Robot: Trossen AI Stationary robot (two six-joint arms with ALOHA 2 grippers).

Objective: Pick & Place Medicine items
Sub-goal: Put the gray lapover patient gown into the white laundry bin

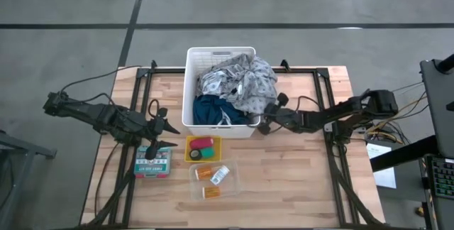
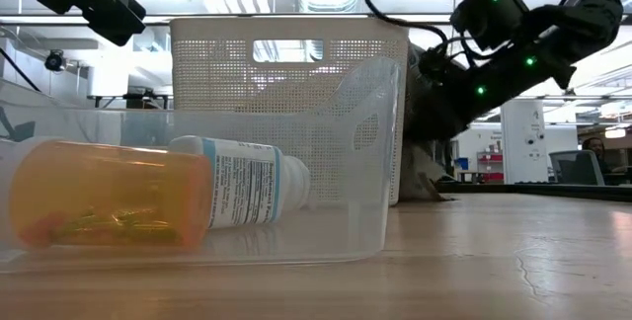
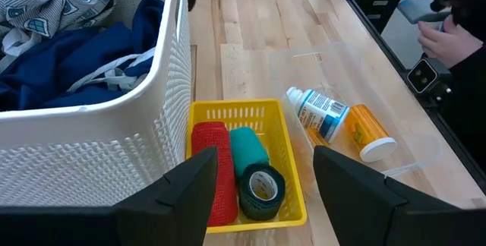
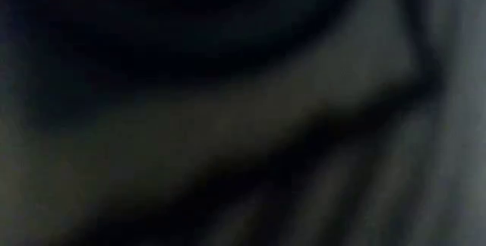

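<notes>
Two grippers: your left gripper (image 1: 167,135), fingers apart, hovers just beside the yellow tray (image 3: 292,171) of rolls; right gripper (image 1: 267,121), closed, at the basket's (image 1: 190,88) grey cloth (image 1: 245,81).

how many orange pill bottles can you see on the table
2, both in the clear tray on the table's near side: one orange pill bottle lies beside the white labelled bottle, the other nearer the front edge. More could be hidden inside the white basket.

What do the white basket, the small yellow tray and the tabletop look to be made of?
White basket: seemingly moulded plastic, matte, walls perforated in a fine grid. Yellow tray: likely glossy plastic with slotted sides. Tabletop: pale wood, visible grain and joined planks.
</notes>
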